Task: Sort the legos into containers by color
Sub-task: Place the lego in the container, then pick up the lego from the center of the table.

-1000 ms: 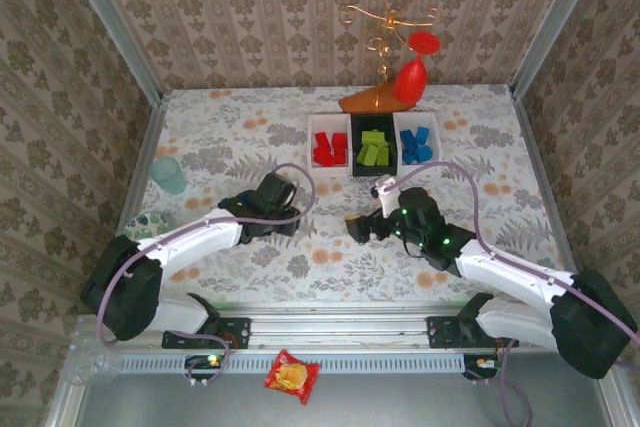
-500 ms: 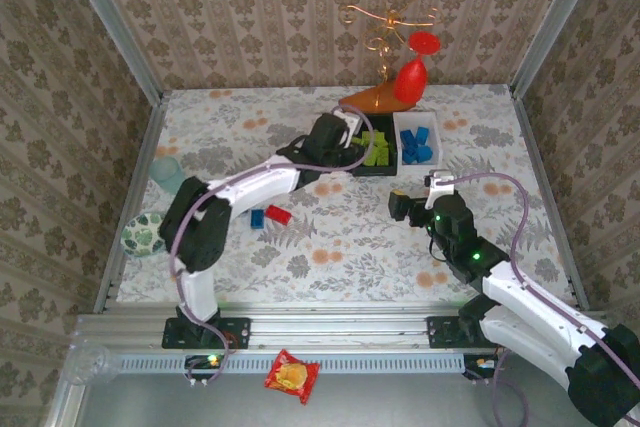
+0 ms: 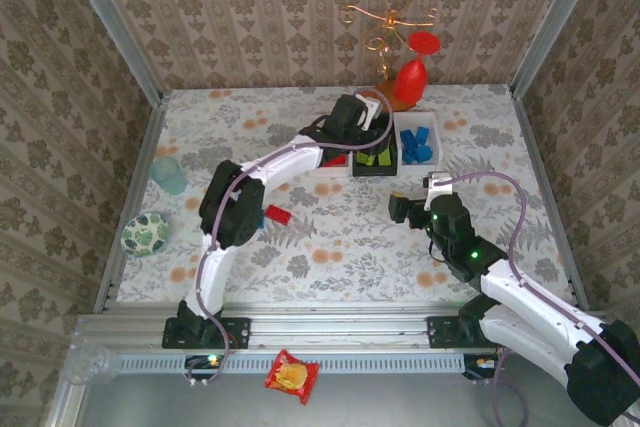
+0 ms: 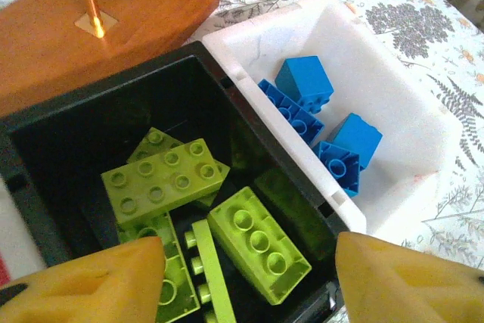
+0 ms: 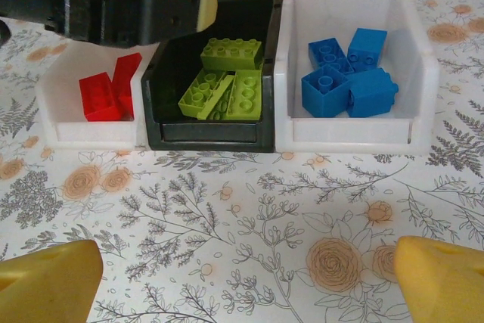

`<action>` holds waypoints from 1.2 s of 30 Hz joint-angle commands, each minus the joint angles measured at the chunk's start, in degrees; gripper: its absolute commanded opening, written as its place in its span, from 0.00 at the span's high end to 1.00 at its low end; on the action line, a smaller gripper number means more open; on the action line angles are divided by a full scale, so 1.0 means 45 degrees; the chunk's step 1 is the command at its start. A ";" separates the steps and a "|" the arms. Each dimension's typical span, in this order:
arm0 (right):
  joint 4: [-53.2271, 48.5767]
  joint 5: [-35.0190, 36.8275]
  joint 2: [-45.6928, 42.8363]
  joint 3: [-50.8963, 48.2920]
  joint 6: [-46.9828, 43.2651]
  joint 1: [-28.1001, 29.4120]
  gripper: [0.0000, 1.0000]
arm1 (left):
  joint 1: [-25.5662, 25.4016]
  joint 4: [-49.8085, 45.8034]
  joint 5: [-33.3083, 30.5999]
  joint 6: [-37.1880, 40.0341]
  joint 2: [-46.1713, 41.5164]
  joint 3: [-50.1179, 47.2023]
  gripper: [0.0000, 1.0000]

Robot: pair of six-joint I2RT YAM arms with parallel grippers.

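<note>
Left claw: fingers apart, nothing between them, poised directly above the black box, the middle one in the row of three. The lime bricks lie loose in that box just below the fingertips, in the centre and lower middle of the wrist view, and none is touched. The blue bricks sit in the white box adjoining at 2 o'clock. Right claw: fingers wide apart and empty, raised over the tablecloth, well short of the row. From it the black box is at 12 o'clock, the box of blue bricks at 1 o'clock, and the other white box with the red bricks at 11 o'clock, its far side partly covered by the left claw's body. One red brick lies loose on the cloth at 9 o'clock of the right claw, close to the left arm. Behind the row at 12 o'clock stands a wooden base with a gold wire stand and a red ornament. At the table's 9 o'clock edge — a teal cup and a patterned bowl. A red snack packet lies at 6 o'clock, off the cloth.
</note>
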 commanded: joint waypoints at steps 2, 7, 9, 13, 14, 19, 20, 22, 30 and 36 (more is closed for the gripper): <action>0.0319 -0.0687 -0.0156 -0.0045 -0.0036 -0.0029 0.00 | 0.0418 0.0655 0.0637 -0.0065 -0.2499 -0.2010 0.29; 0.1053 -0.2258 0.0345 -0.0006 -0.0401 0.0059 0.00 | 0.1136 0.1636 0.0095 -0.0203 -0.6133 -0.6805 0.24; 0.1321 -0.2574 0.0628 0.0043 -0.0503 0.0266 0.00 | 0.1484 0.1380 -0.0477 -0.0101 -0.7548 -0.8517 0.23; 0.1520 -0.2505 0.1332 0.0216 -0.0640 0.0691 0.00 | 0.2115 -0.1103 -0.1841 -0.0185 -0.9794 -1.0542 0.22; 0.1536 -0.2465 0.1469 0.0257 -0.0648 0.0748 0.00 | 0.2210 -0.1687 -0.1917 -0.0349 -1.0146 -1.0831 0.21; 0.1488 -0.2224 0.1981 0.0406 -0.0616 0.0812 0.00 | 0.1736 -0.3109 -0.1192 -0.1946 -1.0929 -1.2396 0.21; 0.1477 -0.2200 0.2006 0.0414 -0.0611 0.0812 0.00 | 0.1565 -0.2977 -0.1346 -0.2225 -1.1014 -1.2808 0.21; 0.1464 -0.2160 0.2046 0.0415 -0.0600 0.0812 0.00 | 0.1408 -0.2456 -0.1568 -0.2530 -1.1000 -1.3618 0.21; 0.1345 -0.2126 0.2047 0.0451 -0.0592 0.0831 0.00 | 0.1447 -0.1427 -0.2175 -0.2681 -0.9840 -1.4188 0.24; 0.1205 -0.1968 0.1913 0.0434 -0.0642 0.0832 0.00 | 0.1910 -0.0570 -0.2045 -0.2489 -0.8970 -1.4070 0.24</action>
